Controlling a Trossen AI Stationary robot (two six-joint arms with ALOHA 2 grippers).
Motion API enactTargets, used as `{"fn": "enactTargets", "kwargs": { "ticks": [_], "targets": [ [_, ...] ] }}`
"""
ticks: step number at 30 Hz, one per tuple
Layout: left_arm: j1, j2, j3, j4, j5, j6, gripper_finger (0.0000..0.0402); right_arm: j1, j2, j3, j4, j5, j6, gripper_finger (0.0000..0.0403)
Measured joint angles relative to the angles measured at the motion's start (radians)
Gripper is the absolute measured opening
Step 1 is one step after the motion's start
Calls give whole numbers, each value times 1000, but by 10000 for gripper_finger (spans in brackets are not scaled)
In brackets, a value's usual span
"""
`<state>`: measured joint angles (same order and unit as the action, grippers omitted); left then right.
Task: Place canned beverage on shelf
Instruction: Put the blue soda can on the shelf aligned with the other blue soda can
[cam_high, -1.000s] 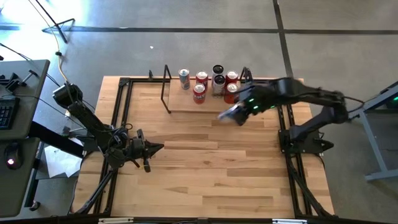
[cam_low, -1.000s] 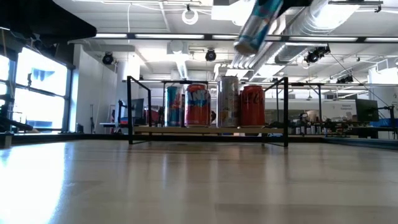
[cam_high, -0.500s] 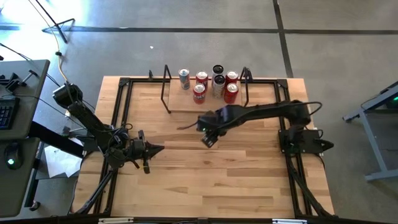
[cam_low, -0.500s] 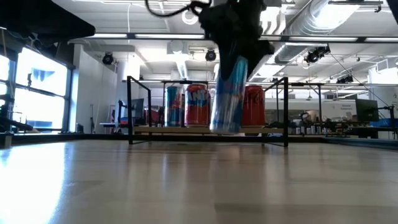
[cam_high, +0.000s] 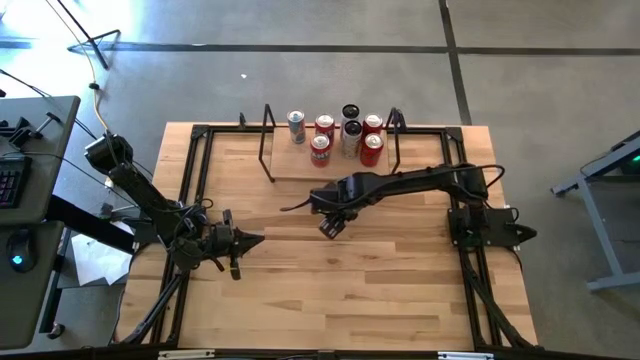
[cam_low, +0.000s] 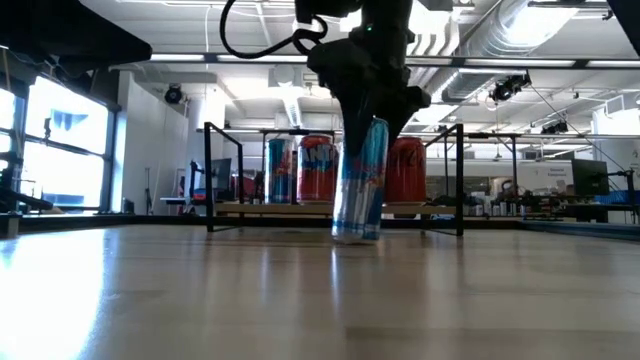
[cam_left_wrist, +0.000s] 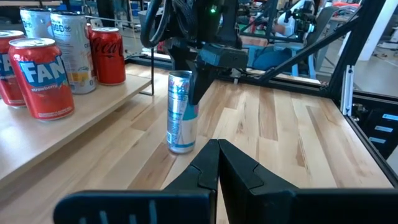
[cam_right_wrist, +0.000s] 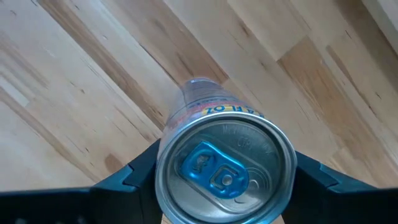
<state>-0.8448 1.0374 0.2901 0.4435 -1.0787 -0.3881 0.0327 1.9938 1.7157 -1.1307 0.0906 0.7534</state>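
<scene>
The right gripper (cam_low: 362, 105) reaches down from an outstretched arm, clasping a slim blue-and-silver can (cam_low: 359, 180), slightly tilted, seemingly touching the table before the light-wood shelf (cam_high: 330, 165); the left gripper (cam_high: 238, 240) rests clenched.

From my remote station: the counter (cam_high: 330, 290) is pale wood planking with black frame rails (cam_high: 200, 200) along its 9 and 3 o'clock sides. At 9 o'clock off the counter I see a dark desk (cam_high: 40, 180) carrying a keyboard (cam_high: 8, 182) and a mouse (cam_high: 15, 262). At 11 o'clock, a stand's legs (cam_high: 95, 42) on grey floor (cam_high: 300, 60). Ceiling ducts (cam_low: 520, 30) beyond.
</scene>
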Motion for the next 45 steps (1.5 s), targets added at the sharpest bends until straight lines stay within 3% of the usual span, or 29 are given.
{"fn": "enactTargets", "kwargs": {
  "ticks": [4,9,13,26,36,45],
  "targets": [
    [0,0,0,-1,0,-1,0,-2,0,0,5,-4,-20,223],
    [0,0,0,-1,0,-1,0,-2,2,-2,18,15,-38,285],
    [0,0,0,-1,0,-2,0,-2,3,-2,30,18,-54,312],
    [0,0,0,-6,0,-2,33,-2,-23,6,37,18,-81,317],
    [0,0,0,-6,29,-2,62,14,-25,147,15,26,-162,319],
    [0,0,0,-15,29,-2,62,64,-26,281,-126,185,-240,311]
  ]
}}
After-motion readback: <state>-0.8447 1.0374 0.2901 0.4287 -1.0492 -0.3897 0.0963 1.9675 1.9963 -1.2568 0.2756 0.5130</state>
